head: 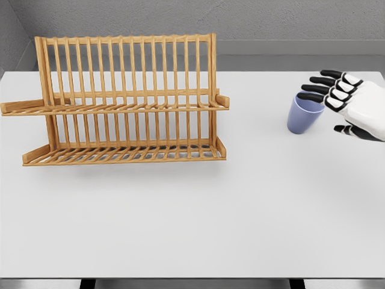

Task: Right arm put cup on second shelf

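A white worktop (pixel 192 229) fills most of the frame, seen from above and in front, with a grey wall running across the top edge.

In the left half stands a wooden dish rack (pixel 126 102) made of pale slats. It has a tall back of upright bars and two slatted shelves that jut toward the viewer: an upper shelf (pixel 114 108) about halfway up the rack and a lower shelf (pixel 120 155) resting near the worktop. Both shelves hold nothing.

In the upper right of the frame, well apart from the rack, a blue-violet cup (pixel 304 114) stands upright on the worktop with its open mouth facing up. It narrows slightly toward its base.

The right hand (pixel 349 105) comes in from the right edge of the frame, white with black fingers (pixel 319 88). Its four fingers stretch leftward, stacked one above another, with their tips at and beyond the cup's rim on the far side. The thumb (pixel 346 129) shows lower down, just to the right of the cup and clear of its wall. The hand is spread wide, not closed around the cup; whether the fingertips actually touch the rim cannot be told from this angle.

The left arm does not appear.
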Robot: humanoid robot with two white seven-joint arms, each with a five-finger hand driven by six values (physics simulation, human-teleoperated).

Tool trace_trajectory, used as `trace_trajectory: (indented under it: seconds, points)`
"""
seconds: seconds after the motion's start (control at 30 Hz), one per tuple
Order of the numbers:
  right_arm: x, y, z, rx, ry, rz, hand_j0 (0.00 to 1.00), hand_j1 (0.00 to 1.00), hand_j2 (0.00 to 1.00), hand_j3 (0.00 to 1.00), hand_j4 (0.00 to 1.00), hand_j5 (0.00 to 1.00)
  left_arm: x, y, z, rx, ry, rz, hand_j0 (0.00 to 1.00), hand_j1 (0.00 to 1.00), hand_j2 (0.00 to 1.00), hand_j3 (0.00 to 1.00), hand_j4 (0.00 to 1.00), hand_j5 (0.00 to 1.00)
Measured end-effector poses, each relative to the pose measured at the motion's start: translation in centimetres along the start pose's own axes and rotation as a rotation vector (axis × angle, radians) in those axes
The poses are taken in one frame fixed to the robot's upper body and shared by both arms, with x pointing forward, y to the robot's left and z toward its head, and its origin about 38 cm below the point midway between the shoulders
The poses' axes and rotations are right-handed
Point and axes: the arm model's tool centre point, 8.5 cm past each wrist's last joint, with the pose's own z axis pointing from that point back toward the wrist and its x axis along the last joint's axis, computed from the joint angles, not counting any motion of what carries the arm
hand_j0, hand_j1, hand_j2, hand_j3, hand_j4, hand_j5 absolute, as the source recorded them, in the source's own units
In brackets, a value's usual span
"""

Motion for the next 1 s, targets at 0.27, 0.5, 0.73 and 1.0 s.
trace_trajectory:
  seconds: [0.27,0.5,0.73,1.0]
  points:
    - [-0.6,0.0,0.4,0.091,0.013,-0.009,1.00,1.00,1.00,1.00,1.00,1.00,0.0,0.0,0.0,0.000,0.000,0.000,1.00,1.00,1.00,1.00,1.00,1.00]
    - [-4.7,-5.2,-3.2,0.339,0.112,0.028,1.00,1.00,1.00,1.00,1.00,1.00,0.0,0.0,0.0,0.000,0.000,0.000,1.00,1.00,1.00,1.00,1.00,1.00]
    - [-7.5,-1.6,-6.8,0.442,0.148,-0.110,1.00,1.00,1.00,1.00,1.00,1.00,0.0,0.0,0.0,0.000,0.000,0.000,1.00,1.00,1.00,1.00,1.00,1.00]
    - [-9.0,1.5,-8.5,0.477,0.177,-0.196,1.00,1.00,1.00,1.00,1.00,1.00,0.0,0.0,0.0,0.000,0.000,0.000,1.00,1.00,1.00,1.00,1.00,1.00]
